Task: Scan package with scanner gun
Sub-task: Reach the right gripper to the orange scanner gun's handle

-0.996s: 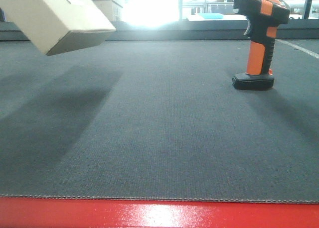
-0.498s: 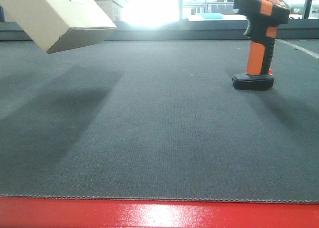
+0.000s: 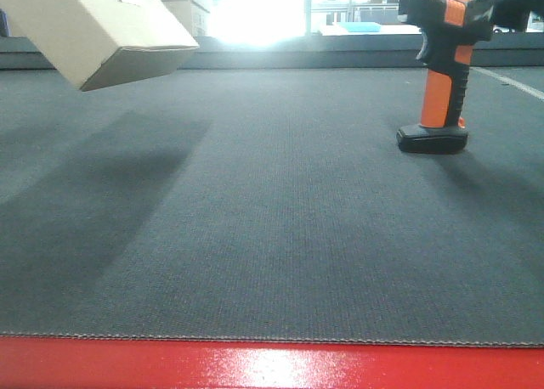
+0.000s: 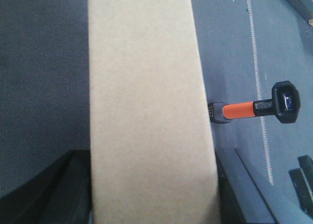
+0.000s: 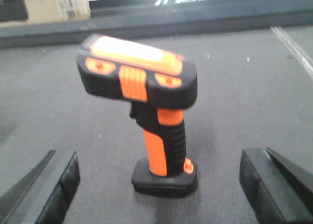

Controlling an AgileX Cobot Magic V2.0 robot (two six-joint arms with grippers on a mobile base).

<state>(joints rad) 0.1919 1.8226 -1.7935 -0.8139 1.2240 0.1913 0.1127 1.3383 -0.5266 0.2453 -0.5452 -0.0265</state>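
holding the box (image 3: pixel 102 28) aloft far left, our left gripper (image 4: pixel 146 190) clamps it, prob. for scanning; right gripper (image 5: pixel 161 177), spread wide, faces the upright scanner (image 3: pixel 442 66) far right, ready to grab.

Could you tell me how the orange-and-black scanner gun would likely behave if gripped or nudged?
The orange-and-black pistol-shaped scanner gun stands upright on a small flat base beneath a bulky head, so a high nudge would probably tip it. Its ribbed handle looks rigid and likely grippy.
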